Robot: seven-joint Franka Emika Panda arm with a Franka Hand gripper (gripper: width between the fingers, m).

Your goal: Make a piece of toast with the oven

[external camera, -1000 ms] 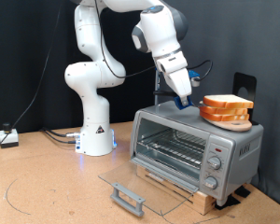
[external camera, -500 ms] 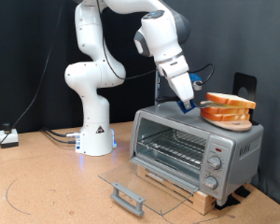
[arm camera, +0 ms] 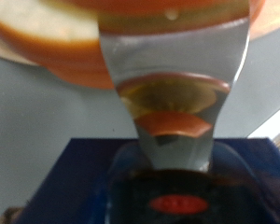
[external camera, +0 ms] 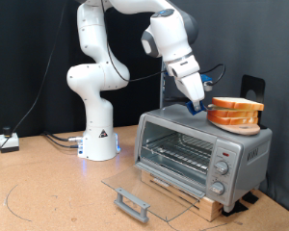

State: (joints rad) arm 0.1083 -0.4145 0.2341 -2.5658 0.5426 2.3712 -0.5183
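Silver-grey, the oven (external camera: 202, 154) stood on a wooden board on the table (external camera: 48, 192), its glass door (external camera: 135, 190) folded down flat and its wire rack (external camera: 178, 154) bare. We found the claw (external camera: 198, 106) just above the oven's roof, beside the pile of bread slices (external camera: 233, 113) there. In the wrist view the pile (arm camera: 131, 42) filled the top of the frame close ahead. There was a spatula between the fingers; we could not tell whether the claw was open or closed, nor single out the piece of toast within the pile.

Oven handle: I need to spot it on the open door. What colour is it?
Grey, on the oven's lowered glass door; the handle shows best in the exterior view.
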